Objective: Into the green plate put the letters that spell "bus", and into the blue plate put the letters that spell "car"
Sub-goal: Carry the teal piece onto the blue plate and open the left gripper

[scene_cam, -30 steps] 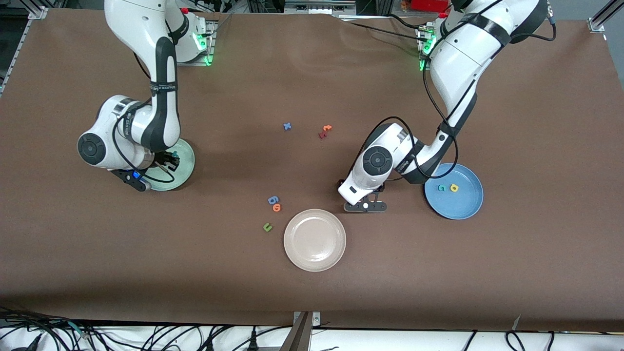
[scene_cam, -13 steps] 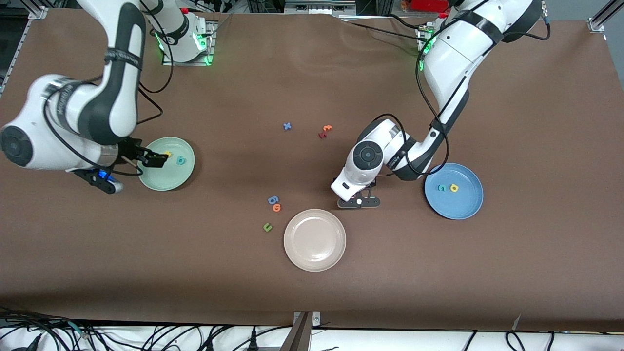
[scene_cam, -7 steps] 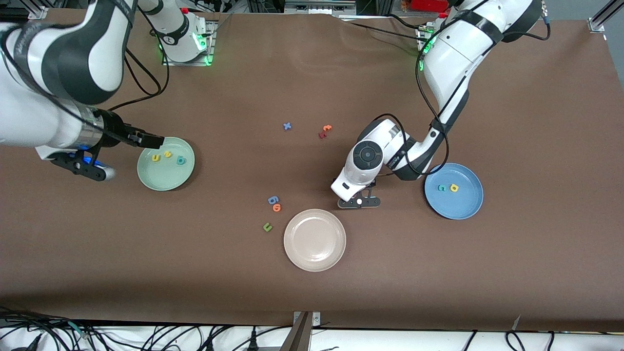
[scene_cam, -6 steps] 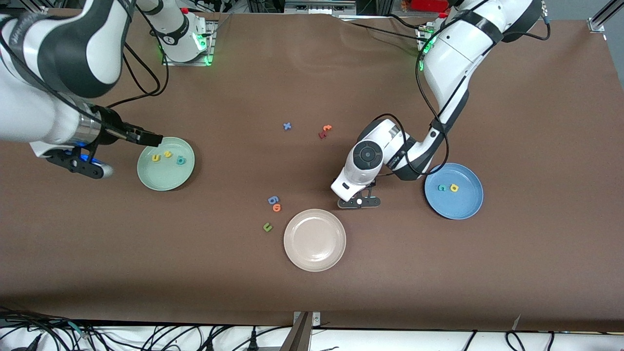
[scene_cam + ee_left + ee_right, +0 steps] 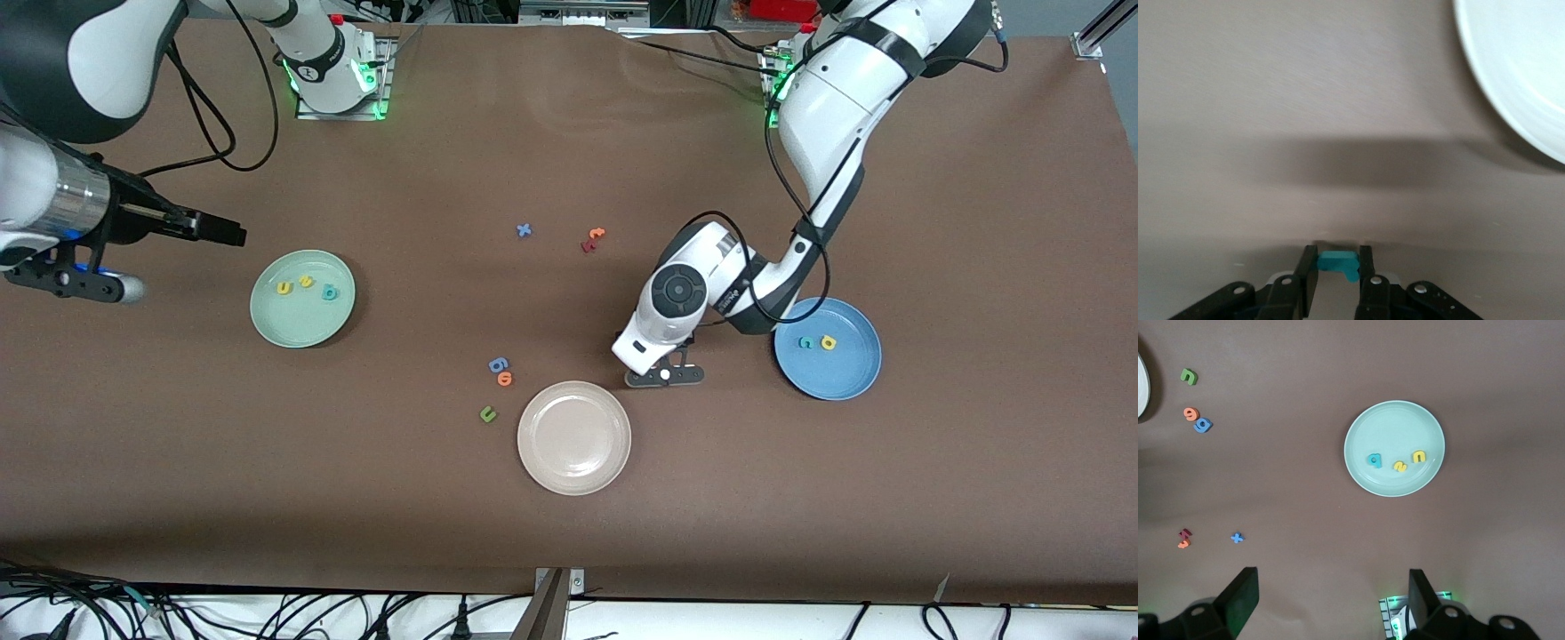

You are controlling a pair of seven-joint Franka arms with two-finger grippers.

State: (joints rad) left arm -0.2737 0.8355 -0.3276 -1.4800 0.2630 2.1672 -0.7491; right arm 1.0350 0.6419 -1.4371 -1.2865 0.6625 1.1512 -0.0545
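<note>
The left tool (image 5: 1333,283) is clamped on a small teal letter (image 5: 1339,263), judged to be the r, low over the desk (image 5: 569,133) between the beige-white plate (image 5: 574,437) and the blue plate (image 5: 828,348). The blue plate, toward the left arm's end, already holds a teal c (image 5: 805,341) and a yellow a (image 5: 829,342). To finish this step well, lift the letter clear of the desk, carry it over the rim to a bare patch of the blue plate, lower before releasing, and avoid knocking the two letters there. The right tool (image 5: 1331,590) hangs high with its fingers spread wide and empty, off the edge of the green plate (image 5: 302,299), and is still moving away. That plate holds the yellow u (image 5: 284,288), yellow s (image 5: 306,282) and teal b (image 5: 330,292), so "bus" appears complete. Stray letters lie mid-desk.
</note>
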